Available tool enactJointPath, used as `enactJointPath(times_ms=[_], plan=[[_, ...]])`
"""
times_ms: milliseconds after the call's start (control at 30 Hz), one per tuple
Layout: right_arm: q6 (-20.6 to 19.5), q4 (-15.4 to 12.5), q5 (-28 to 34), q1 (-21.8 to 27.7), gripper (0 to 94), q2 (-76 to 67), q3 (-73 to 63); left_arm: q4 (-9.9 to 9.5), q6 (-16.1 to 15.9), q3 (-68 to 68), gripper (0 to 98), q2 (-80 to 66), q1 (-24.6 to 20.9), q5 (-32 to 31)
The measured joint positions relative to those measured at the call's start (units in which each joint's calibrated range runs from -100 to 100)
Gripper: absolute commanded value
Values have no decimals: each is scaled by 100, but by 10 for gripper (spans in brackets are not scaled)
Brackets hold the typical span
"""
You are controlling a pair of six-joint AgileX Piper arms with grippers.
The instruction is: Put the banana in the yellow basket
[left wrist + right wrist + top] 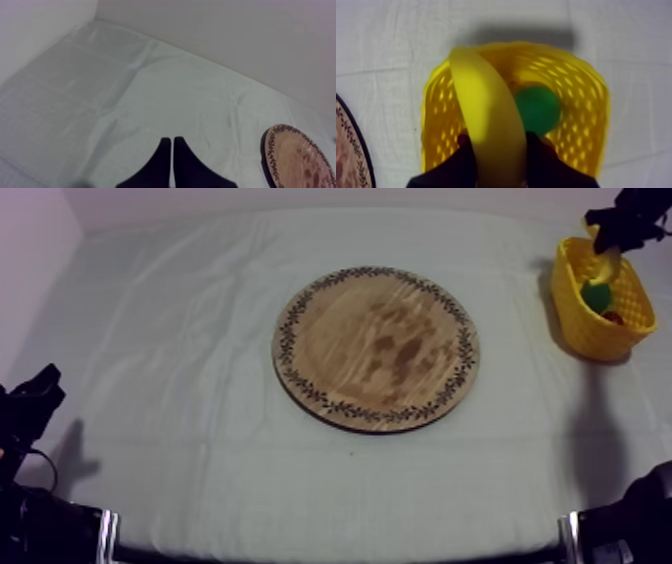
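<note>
The yellow banana (486, 110) hangs over the yellow basket (586, 100), gripped between the black fingers (458, 162) of my right gripper (498, 160). From above, that right gripper (612, 238) hovers over the far end of the basket (580, 318) at the table's right, a bit of banana (601, 263) showing under it. A green fruit (537, 109) lies in the basket, with something red (613, 318) beside the green fruit (597, 295). The round wooden board (376, 348) is bare. My left gripper (172, 147) rests shut low at the left gripper's (35, 393) side.
The board's patterned rim (272, 155) lies to one side of my left gripper, and the rim (348, 145) also edges the cloth beside the basket. Grey-white cloth (180, 328) stretches between board and table edges.
</note>
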Motion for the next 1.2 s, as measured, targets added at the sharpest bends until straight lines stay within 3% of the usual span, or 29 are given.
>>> enactJointPath(times_ms=[267,433,633,900,1200], plan=[[32,13,-239,155,272,1164,-365,0,2,0,1,0,0,0],[-52,172,-436,137,374,1187,-243,0,2,0,1,0,0,0],[-306,196,-628,75,379,894,76,0,5,0,1,0,0,0],[-639,128,-1565,124,380,-545,1124,0,5,0,1,0,0,0],[-643,218,-2109,-384,302,-2964,2958,0,5,0,1,0,0,0]])
